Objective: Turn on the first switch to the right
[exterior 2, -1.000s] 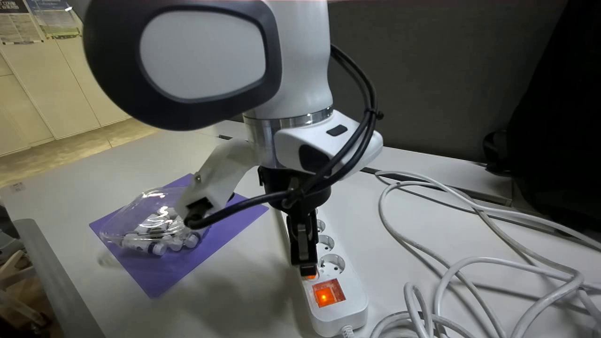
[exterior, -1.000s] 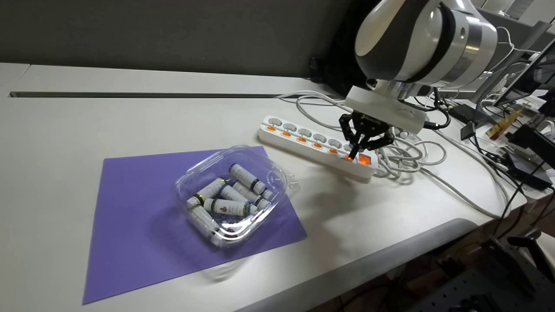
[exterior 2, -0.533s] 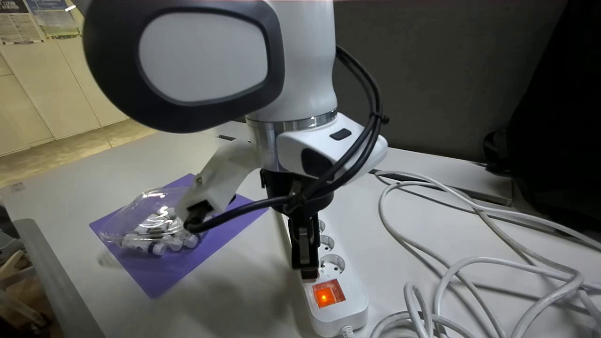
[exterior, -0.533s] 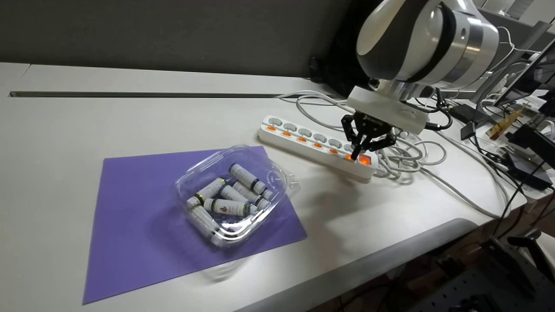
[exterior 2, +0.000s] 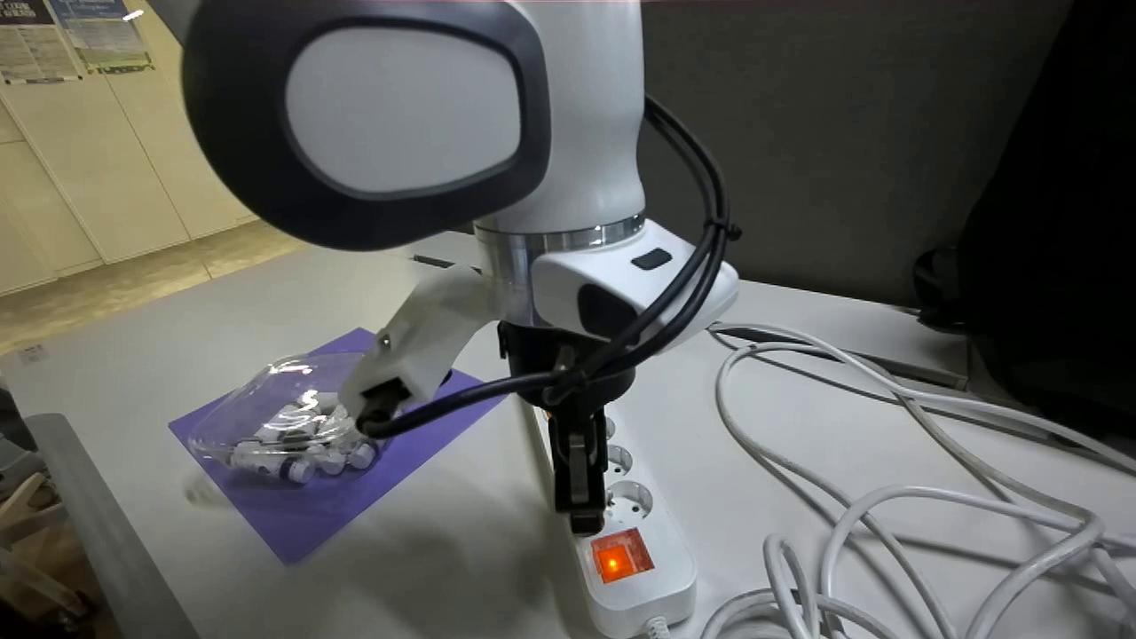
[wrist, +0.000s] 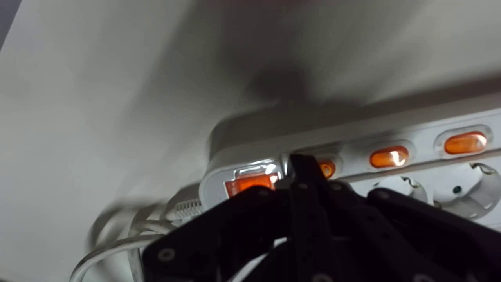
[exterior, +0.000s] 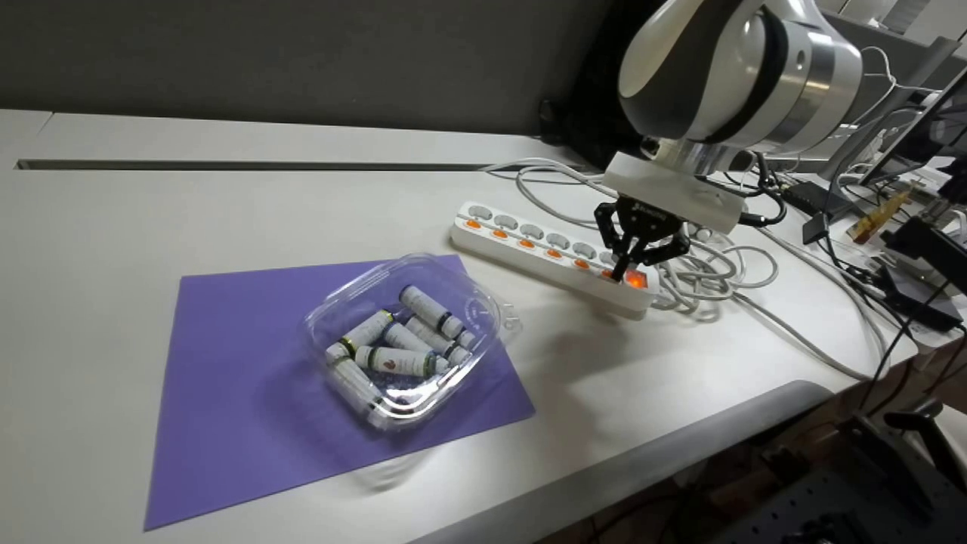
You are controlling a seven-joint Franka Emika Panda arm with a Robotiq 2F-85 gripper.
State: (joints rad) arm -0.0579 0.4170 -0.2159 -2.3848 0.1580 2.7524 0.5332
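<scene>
White plastic houses the whole job: the power strip (exterior: 539, 265) lies on the table (exterior: 98, 227) at a slant, one end toward the rear edge by the dark partition (exterior: 302, 68), the opposite end toward the rounded front edge. At that front end glows a red-orange master switch (wrist: 253, 183), and from it runs a row of small orange rocker switches (wrist: 388, 156), their long axes along the strip. I take the end rocker (wrist: 327, 169), just beside the master, to be the one asked for.

The coming press turns on where the tip sits over that rocker. The pincer (exterior: 619, 273) has its fingers drawn together, narrow as a stick, with nothing seen between them. It points down from above, and in the wrist view its tip hides the half of the rocker nearer the master; only the far half shows. Whether it touches or presses, I cannot tell, nor whether this rocker is lit.

I judge the tip nearly lined up, so the move calls for a straight downward push. Should the far half be the "on" side, the tip would have to shift along the strip, away from the master and toward the rear edge. A slip the opposite way could catch the master.
</scene>
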